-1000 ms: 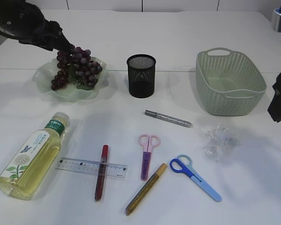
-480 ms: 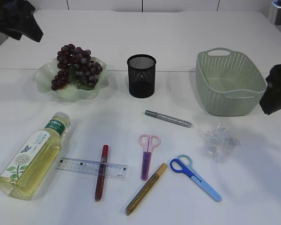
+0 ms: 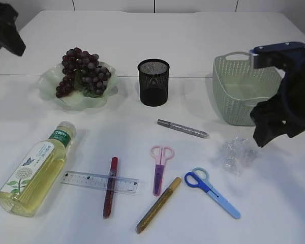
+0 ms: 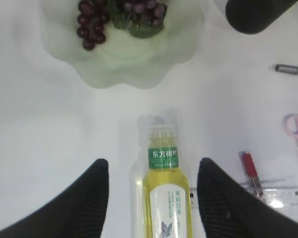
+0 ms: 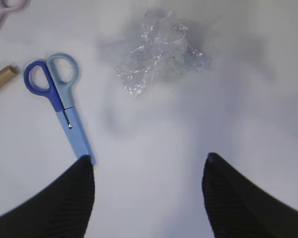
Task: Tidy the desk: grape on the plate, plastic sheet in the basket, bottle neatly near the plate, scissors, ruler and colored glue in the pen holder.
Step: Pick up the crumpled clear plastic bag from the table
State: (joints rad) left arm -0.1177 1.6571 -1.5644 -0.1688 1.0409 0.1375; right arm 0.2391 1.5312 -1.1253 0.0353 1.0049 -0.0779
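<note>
- Overhead, the right gripper (image 5: 149, 191) is hanging with its jaws spread wide and empty, just short of the crumpled plastic sheet (image 5: 159, 49) lying beside the blue scissors (image 5: 59, 99).
- Meanwhile the left gripper (image 4: 153, 196) is hovering open and empty, high above the far left of the table.

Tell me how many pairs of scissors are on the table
2. The pink scissors lie near the middle of the table, closed. The blue scissors lie to their right, below the crumpled plastic sheet. None looks hidden.
</note>
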